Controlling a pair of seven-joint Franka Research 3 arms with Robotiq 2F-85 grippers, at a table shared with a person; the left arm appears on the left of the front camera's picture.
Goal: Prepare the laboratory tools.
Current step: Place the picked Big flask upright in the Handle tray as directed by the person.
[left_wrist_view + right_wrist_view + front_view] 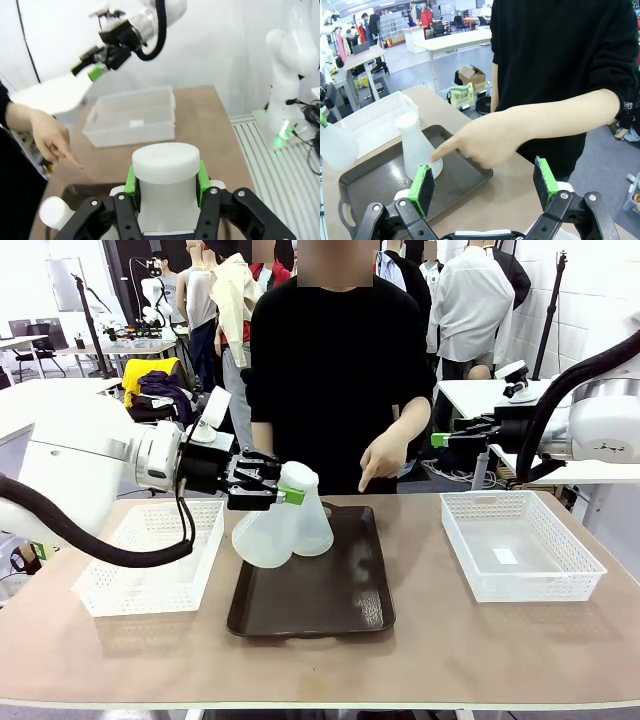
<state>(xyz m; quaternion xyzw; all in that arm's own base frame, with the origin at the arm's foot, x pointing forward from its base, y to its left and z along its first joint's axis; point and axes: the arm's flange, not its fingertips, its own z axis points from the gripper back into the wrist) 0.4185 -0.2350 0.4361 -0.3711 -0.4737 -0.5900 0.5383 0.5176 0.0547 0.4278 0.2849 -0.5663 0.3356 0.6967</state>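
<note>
Left gripper (290, 496) lifts one flask (268, 530) over the dark tray (320, 590) — the second flask (318, 525) is half hidden behind it.

In the front view the two frosted bodies overlap, so their outlines blur together; the right gripper (485, 187) is cut off at the right wrist view's bottom edge. The left claw's green pads clamp the held flask's neck, tilted above the tray. The right claw gapes wide, holding nothing — a person's hand (382, 457) points down beside the tray's far edge, where the other flask stands.
</note>
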